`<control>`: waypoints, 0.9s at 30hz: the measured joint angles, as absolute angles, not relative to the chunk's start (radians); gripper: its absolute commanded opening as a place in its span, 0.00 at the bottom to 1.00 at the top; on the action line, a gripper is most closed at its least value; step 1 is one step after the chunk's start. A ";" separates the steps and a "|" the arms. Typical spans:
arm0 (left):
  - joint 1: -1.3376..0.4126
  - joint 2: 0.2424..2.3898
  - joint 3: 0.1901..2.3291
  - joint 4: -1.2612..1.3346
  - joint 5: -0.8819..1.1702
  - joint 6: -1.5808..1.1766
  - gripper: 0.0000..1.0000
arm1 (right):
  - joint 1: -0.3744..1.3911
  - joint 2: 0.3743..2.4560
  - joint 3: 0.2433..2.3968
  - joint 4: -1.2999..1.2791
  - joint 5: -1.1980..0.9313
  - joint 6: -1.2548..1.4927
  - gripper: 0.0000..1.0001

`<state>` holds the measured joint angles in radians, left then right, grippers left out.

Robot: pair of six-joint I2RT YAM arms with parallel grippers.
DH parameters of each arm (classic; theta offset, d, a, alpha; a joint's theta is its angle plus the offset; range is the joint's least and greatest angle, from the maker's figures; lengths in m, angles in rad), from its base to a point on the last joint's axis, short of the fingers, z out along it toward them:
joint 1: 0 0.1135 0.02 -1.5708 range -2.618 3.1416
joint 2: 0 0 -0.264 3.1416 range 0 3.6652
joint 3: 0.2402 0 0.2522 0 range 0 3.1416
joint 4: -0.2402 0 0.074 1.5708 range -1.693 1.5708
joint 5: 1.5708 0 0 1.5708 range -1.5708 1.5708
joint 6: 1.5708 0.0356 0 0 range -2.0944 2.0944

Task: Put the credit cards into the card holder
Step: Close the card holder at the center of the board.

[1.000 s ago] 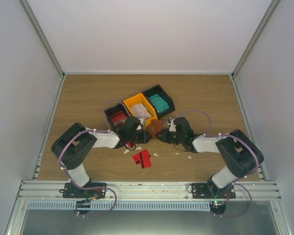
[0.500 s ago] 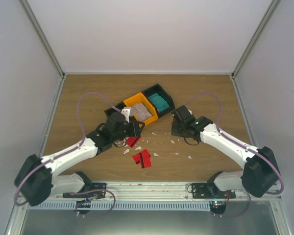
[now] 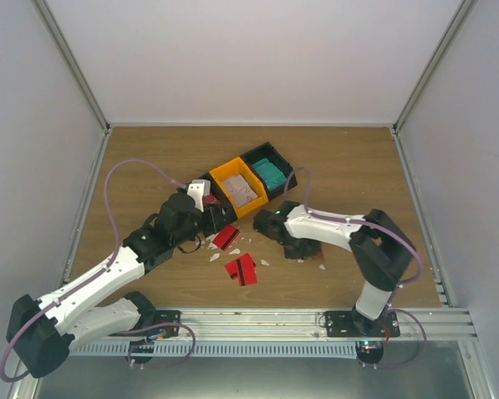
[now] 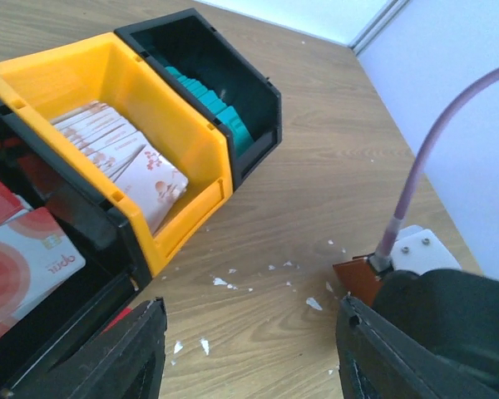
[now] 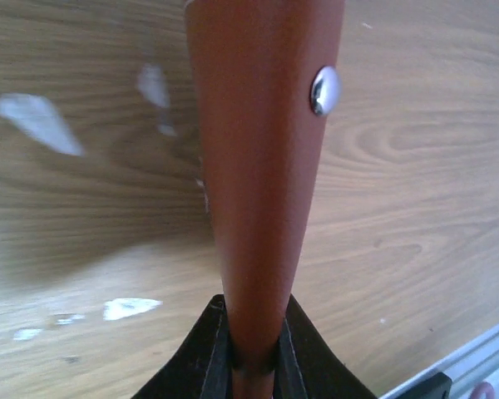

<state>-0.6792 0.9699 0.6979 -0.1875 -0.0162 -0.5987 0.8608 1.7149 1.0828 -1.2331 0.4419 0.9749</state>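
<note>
The reddish-brown card holder (image 5: 258,166) stands on edge over the wood, its snap stud (image 5: 325,90) facing right. My right gripper (image 5: 251,349) is shut on its lower edge. In the top view the right gripper (image 3: 272,226) sits just right of table centre and covers the holder. One corner of the holder (image 4: 359,278) shows in the left wrist view. My left gripper (image 4: 249,357) is open over bare wood with nothing between its fingers, in front of the bins (image 3: 214,218). Three red credit cards (image 3: 241,268) (image 3: 226,238) lie on the table.
Joined bins stand behind the grippers: a black one with teal cards (image 4: 212,104), an orange one with pale cards (image 4: 125,154), and a nearer black one with red-and-white cards (image 4: 17,249). White scraps (image 4: 224,283) litter the wood. Side walls enclose the table (image 3: 150,158).
My left gripper's jaws have spread wider and the arm has drawn back to the left. My right arm has folded and carried the card holder right, away from the table's centre.
</note>
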 measured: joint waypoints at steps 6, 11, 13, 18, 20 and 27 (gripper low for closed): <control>-0.646 0.952 0.697 -0.231 -0.012 -0.584 0.65 | 0.928 1.830 1.208 -1.141 0.401 0.952 0.57; -0.596 0.937 0.688 -0.243 0.034 -0.575 0.72 | 0.932 1.816 1.236 -0.987 0.356 0.915 0.63; -0.579 0.937 0.680 -0.248 0.061 -0.569 0.77 | 0.931 1.776 1.217 -0.909 0.339 0.909 0.62; -0.554 0.945 0.657 -0.245 0.148 -0.538 0.99 | 0.887 1.563 1.070 -0.770 0.331 0.939 0.52; -0.554 0.962 0.648 -0.236 0.197 -0.521 0.99 | 0.837 1.476 0.994 -0.746 0.341 0.971 0.48; -0.563 1.042 0.624 -0.159 0.361 -0.472 0.99 | 0.668 1.292 0.729 -0.751 0.368 1.050 0.40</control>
